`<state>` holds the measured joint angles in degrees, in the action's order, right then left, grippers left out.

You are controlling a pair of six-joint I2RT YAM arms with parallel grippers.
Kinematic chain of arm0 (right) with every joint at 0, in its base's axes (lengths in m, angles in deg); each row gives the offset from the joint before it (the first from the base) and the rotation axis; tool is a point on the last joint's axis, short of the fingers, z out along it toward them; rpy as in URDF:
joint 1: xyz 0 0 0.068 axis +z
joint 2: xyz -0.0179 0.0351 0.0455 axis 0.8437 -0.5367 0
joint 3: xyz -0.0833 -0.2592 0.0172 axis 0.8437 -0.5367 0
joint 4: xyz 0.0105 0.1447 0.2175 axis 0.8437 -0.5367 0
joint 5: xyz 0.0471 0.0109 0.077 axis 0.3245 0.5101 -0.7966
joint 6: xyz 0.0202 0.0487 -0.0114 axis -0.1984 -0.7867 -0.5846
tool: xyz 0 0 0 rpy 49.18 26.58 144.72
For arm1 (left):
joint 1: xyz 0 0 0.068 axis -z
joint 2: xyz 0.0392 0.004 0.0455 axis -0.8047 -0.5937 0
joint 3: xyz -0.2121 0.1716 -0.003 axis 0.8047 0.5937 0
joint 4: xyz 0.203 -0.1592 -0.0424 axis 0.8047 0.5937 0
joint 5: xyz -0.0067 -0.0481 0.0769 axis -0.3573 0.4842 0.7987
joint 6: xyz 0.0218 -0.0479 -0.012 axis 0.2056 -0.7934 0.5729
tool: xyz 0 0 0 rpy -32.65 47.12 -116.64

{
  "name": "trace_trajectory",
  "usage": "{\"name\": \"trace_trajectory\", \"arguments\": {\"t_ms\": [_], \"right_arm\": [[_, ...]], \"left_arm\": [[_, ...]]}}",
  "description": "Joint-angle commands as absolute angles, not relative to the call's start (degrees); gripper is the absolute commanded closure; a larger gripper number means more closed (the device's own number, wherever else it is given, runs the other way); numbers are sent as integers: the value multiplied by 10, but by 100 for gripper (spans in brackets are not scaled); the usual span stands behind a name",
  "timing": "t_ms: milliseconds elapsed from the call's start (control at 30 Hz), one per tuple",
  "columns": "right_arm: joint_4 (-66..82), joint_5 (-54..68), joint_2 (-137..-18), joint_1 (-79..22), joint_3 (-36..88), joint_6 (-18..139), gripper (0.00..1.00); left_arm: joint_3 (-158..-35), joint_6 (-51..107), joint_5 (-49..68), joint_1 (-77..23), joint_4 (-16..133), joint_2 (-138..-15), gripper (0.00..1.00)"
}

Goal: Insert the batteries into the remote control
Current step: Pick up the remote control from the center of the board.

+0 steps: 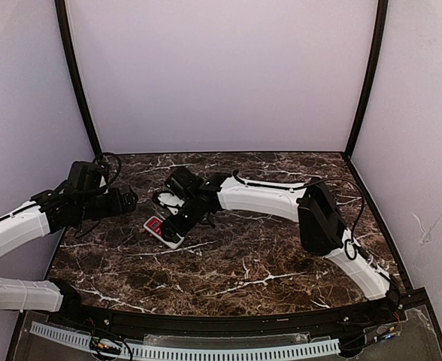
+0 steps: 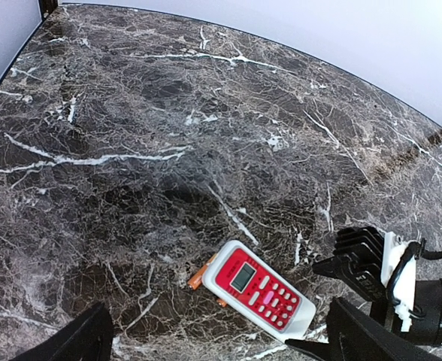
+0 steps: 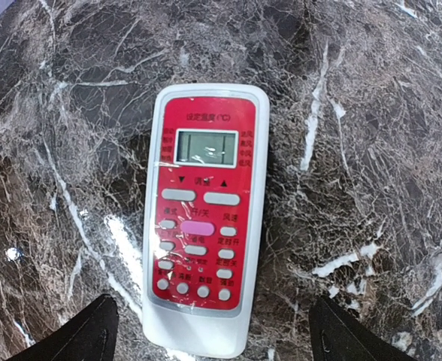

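Observation:
The remote control (image 1: 163, 229) lies flat on the dark marble table with its red button face up. Two orange batteries (image 2: 198, 276) poke out from under its upper end, mostly hidden by it; the right wrist view does not show them. My right gripper (image 3: 210, 331) hangs open over the remote's (image 3: 204, 226) lower end, a finger on each side with a gap to the white edges. My left gripper (image 2: 221, 338) is open and holds nothing, set back to the left of the remote (image 2: 257, 289). The right gripper's (image 2: 371, 263) black fingers show at that view's right edge.
The marble table (image 1: 266, 248) is closed in by pale walls at the back and both sides, with black posts (image 1: 78, 83) at the rear corners. A black rail (image 1: 228, 323) runs along the near edge by the arm bases.

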<state>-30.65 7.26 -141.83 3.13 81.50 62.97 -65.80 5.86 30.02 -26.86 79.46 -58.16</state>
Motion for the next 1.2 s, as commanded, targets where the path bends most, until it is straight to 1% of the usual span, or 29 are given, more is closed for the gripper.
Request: {"name": "trace_trajectory", "arguments": {"t_ms": [0,333,1000,1067,1167], "right_arm": [[-295,76,-1442,45,841,627,14],[-294,76,-1464,49,858,638,19],[-288,135,-1515,62,887,659,22],[-286,136,-1519,62,889,660,24],[-284,136,-1523,63,890,660,32]], "left_arm": [[-643,52,311,-273,813,-570,0],[-637,52,310,-274,810,-562,0],[-629,51,307,-275,797,-574,0],[-628,51,306,-276,795,-576,0],[-627,51,305,-277,793,-577,0]]}}
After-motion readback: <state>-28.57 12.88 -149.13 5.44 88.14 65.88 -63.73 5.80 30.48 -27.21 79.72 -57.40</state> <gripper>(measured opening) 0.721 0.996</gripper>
